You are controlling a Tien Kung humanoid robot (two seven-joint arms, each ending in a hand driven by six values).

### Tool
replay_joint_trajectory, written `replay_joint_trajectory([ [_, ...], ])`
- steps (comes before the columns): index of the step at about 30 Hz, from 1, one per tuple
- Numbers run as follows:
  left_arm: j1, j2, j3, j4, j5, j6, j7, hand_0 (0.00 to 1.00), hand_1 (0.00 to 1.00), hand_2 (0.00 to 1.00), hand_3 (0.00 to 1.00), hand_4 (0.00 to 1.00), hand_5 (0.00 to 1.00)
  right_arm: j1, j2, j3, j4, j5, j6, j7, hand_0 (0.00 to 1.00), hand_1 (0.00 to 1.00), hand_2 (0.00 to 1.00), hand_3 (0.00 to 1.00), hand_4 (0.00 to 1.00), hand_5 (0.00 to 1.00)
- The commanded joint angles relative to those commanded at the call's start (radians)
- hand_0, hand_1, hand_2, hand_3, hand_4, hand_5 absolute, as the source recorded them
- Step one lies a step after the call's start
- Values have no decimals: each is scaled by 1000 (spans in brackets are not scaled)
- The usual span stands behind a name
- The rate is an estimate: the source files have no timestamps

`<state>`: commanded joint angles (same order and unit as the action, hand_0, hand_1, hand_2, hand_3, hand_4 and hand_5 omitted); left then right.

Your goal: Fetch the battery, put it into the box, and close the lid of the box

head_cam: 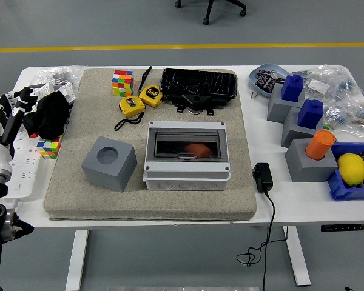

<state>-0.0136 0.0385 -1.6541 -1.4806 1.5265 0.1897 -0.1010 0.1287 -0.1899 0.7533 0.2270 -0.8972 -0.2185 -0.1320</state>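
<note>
1. left hand [18,100] at the far left edge of the table [279,200], beside a black cloth bundle [47,115]; fingers loosely apart, clamped on nothing. right hand out of view.
2. box [186,154] near the middle of the grey mat [151,197], smoky see-through lid [187,145] lying flat and apparently closed.
3. orange shape [196,149] visible through the lid, inside the box; probably the battery, though too blurred under the plastic to say for sure.
4. judged from this: fetch and place look done, lid looks down, so the task appears at or close to its end, with the arm drawn well apart from the box.
5. next move, if any: check that the lid's latch at the near edge is fully seated; would call for reaching right across the mat past the grey cube with a round hole [108,162] and pressing gently on the lid's front.
6. risk: nudging the grey cube, or the yellow tape measures [141,100] lying just beyond the box, on the way over.
7. otherwise nothing left but to rest the hand at the table's left edge.
</note>
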Motion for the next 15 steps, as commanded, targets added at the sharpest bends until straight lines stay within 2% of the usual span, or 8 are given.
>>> replay_joint_trajectory([
  [15,2,5,10,-2,-3,-2,0,671,662,624,650,968,867,-5,-5,-9,1,0,0,4,768,682,662,612,984,822],
])
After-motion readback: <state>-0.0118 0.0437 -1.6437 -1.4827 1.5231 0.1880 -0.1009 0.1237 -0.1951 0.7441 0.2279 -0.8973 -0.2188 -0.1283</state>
